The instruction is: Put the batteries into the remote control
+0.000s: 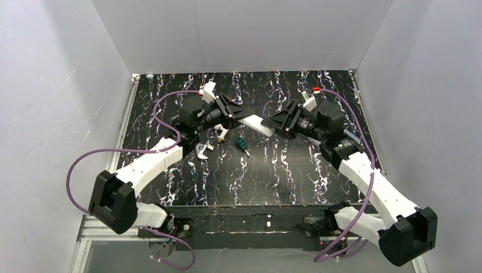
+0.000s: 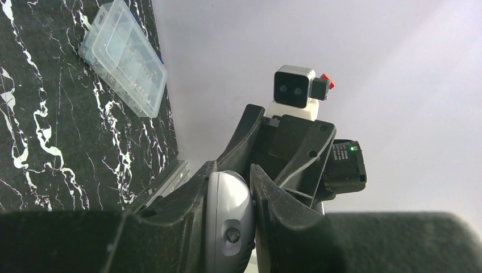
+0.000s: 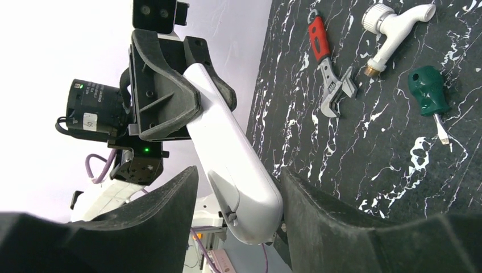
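Bridging left gripper (image 1: 239,115) and right gripper (image 1: 278,126), each clamped on one end: remote control (image 1: 259,124), long axis left-to-right.

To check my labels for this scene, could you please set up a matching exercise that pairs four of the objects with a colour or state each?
Things:
1. remote control
2. screwdriver
3. wrench
4. plastic box

Colour or state:
A. red handle
B. clear, lying on the table
C. white, held up off the table
D. green handle

Pairs: 1-C; 2-D; 3-A; 4-B
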`<state>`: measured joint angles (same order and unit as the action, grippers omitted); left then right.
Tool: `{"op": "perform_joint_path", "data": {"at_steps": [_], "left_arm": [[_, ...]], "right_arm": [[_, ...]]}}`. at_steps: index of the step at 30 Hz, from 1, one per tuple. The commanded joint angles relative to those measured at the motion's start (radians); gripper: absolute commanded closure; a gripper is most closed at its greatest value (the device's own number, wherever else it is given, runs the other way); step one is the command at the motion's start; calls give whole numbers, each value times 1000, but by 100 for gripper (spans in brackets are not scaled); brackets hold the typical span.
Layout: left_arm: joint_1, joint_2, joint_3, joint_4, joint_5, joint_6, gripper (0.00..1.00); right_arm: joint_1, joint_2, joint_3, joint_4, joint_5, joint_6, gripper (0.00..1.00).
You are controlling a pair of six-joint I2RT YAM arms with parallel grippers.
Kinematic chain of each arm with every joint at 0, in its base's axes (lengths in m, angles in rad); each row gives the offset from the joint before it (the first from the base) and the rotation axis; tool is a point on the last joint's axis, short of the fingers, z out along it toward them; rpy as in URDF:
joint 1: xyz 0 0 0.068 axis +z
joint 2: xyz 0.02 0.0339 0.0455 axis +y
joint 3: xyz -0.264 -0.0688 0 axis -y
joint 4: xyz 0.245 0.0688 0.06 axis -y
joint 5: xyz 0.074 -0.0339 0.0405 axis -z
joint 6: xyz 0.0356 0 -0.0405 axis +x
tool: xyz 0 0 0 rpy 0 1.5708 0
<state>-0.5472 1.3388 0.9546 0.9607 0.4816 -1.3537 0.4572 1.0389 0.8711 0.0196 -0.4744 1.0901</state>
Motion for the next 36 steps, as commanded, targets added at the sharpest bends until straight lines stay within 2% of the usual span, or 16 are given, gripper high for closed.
{"op": "perform_joint_path", "data": {"at_steps": [1, 3, 5, 10, 13, 15, 25, 31, 35, 36], "left_arm": [[-2, -14, 32, 86, 34, -5, 100], [-2, -14, 29, 85, 33, -5, 100], [-2, -15, 28, 85, 32, -4, 100], [-2, -19, 24, 88, 20, 3, 100], [-2, -20, 25, 87, 11, 11, 100], [-2, -17, 31, 88, 9, 11, 100], [-2, -8, 33, 102, 5, 10, 100], [-2, -8, 22, 102, 0, 21, 100], [-2, -9, 20, 96, 0, 26, 99], [-2, -7, 20, 93, 0, 28, 96]], "right_arm": [[-9, -16, -14, 98, -2, 22, 41], [-10, -14, -17, 106, -10, 26, 46], [-11, -8, -19, 119, -22, 32, 48], [-10, 1, -24, 137, -53, 46, 37], [-11, -4, -34, 149, -53, 55, 36], [-11, -6, -44, 172, -55, 65, 39], [-12, -1, -59, 215, -68, 92, 66], [-12, 7, -59, 242, -80, 102, 75], [-12, 12, -60, 269, -88, 111, 91], [-13, 11, -62, 277, -89, 113, 94]]}}
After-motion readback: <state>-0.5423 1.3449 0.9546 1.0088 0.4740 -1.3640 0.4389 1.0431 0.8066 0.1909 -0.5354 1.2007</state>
